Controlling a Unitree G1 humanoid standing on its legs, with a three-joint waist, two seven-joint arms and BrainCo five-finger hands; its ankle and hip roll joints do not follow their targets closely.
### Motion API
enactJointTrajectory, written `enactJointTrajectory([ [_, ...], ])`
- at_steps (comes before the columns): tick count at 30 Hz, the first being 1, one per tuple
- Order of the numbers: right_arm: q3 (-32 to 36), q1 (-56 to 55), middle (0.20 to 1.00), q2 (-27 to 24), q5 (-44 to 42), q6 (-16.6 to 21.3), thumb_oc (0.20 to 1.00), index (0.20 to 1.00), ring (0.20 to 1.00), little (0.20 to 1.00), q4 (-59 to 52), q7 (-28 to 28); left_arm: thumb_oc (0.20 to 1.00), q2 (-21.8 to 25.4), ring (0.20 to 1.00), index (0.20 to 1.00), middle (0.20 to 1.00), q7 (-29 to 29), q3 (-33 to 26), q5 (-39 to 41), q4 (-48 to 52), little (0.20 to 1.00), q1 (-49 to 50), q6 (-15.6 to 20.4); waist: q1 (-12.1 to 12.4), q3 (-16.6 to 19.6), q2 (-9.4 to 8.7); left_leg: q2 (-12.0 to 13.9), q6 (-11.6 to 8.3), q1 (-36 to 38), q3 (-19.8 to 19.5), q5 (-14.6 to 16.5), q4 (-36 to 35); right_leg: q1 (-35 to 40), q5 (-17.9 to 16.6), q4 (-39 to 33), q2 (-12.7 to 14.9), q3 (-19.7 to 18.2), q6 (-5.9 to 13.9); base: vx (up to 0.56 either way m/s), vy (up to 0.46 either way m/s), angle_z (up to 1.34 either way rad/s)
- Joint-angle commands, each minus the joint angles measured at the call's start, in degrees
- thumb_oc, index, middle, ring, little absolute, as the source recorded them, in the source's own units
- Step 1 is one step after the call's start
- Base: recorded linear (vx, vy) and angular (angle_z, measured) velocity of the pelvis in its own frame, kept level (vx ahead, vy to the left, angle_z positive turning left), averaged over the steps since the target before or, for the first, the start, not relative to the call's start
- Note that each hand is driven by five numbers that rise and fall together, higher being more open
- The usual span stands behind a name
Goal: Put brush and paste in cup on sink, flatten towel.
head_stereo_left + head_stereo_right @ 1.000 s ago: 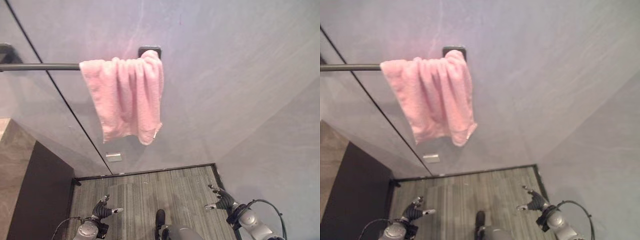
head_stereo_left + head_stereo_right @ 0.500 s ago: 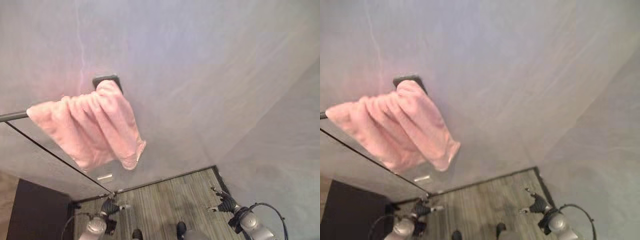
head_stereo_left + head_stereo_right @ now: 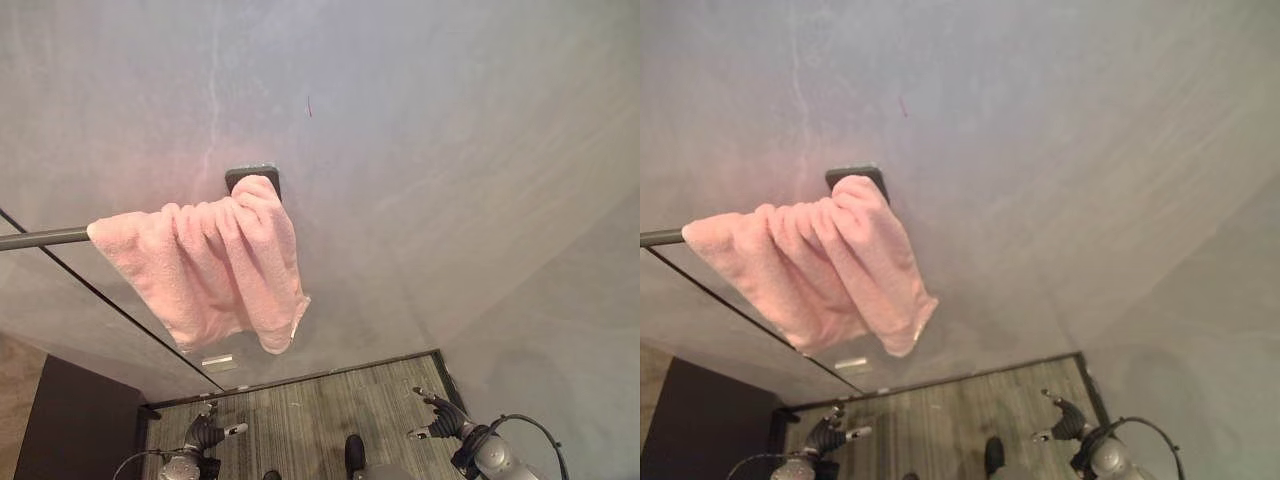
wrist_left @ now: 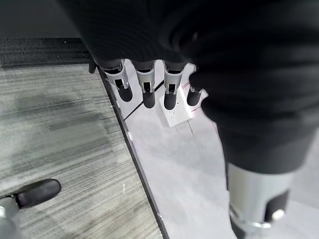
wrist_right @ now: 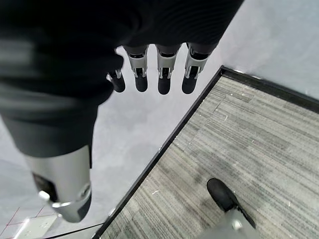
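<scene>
Pink towel bunched on rail: soft, light; likely grip lower hem. Left robot hand, right robot hand released, low.

A pale grey wall rises ahead, with a dark rail ending at a black wall mount. Below lies grey striped carpet, edged by a black skirting strip. A dark cabinet stands at the left, near a small white wall plate.
</scene>
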State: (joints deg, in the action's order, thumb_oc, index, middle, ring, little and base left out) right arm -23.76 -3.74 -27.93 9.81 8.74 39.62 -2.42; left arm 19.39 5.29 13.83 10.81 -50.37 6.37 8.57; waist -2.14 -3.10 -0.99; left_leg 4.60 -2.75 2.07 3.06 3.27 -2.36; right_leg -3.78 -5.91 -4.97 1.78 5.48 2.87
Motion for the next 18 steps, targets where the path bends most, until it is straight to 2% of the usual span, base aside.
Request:
enactJointTrajectory([
  [1, 0.8, 1.9, 1.0, 0.4, -1.8, 2.0, 1.0, 1.0, 1.0, 1.0, -1.8, 3.1, 1.0, 2.1, 1.0, 1.0, 1.0, 0.4, -1.0, -1.9, 1.2, 1.0, -0.7, 2.0, 0.6, 1.7, -1.61, -2.9, 0.8, -1.9, -0.4, -2.3, 1.6, -0.8, 3.1, 6.6, 3.7, -0.5, 5.08, 0.01, -0.006, 0.15],
  [7, 2.7, 2.6, 1.0, 0.5, -5.1, 2.1, 1.0, 1.0, 1.0, 1.0, -7.5, 3.0, 1.0, 4.1, 1.0, 1.0, 1.0, 1.1, -2.9, -3.1, 4.2, 1.0, 0.7, 2.1, 1.3, 2.2, -1.13, -3.1, 0.51, -1.8, -1.8, -3.8, -2.0, -0.1, 2.3, 5.1, 4.3, 1.3, 5.44, 0.01, 0.016, 0.11],
  [9, 4.4, 2.9, 1.0, -0.6, -6.6, 2.4, 1.0, 1.0, 1.0, 1.0, -12.1, 2.8, 1.0, 6.5, 1.0, 1.0, 1.0, 1.1, -4.8, -3.8, 9.3, 1.0, 2.3, 2.4, 1.6, 2.3, -0.97, -3.3, 0.44, -2.1, -2.2, -4.1, -2.5, 0.2, 2.0, 4.7, 4.7, 2.1, 5.67, 0.02, 0.032, 0.27],
  [12, 5.0, 3.3, 1.0, -1.2, -6.6, 2.5, 1.0, 1.0, 1.0, 1.0, -13.8, 2.9, 1.0, 7.4, 1.0, 1.0, 1.0, 1.0, -5.7, -3.9, 11.2, 1.0, 3.0, 2.5, 1.7, 2.3, -0.88, -3.4, 0.44, -2.3, -2.4, -4.2, -2.6, 0.2, 1.9, 4.6, 4.9, 2.3, 5.76, 0.0, 0.029, 0.12],
  [18, 7.7, 9.7, 1.0, -5.8, -8.5, 2.6, 1.0, 1.0, 1.0, 1.0, -23.5, 1.9, 1.0, 18.4, 1.0, 1.0, 1.0, -1.4, -12.8, -4.0, 27.9, 1.0, 5.7, 3.6, 3.2, 1.7, -0.55, -4.1, 0.74, -3.6, -2.5, -4.1, -2.6, -0.5, 0.9, 4.0, 6.0, 2.6, 6.49, 0.0, 0.068, 0.11],
])
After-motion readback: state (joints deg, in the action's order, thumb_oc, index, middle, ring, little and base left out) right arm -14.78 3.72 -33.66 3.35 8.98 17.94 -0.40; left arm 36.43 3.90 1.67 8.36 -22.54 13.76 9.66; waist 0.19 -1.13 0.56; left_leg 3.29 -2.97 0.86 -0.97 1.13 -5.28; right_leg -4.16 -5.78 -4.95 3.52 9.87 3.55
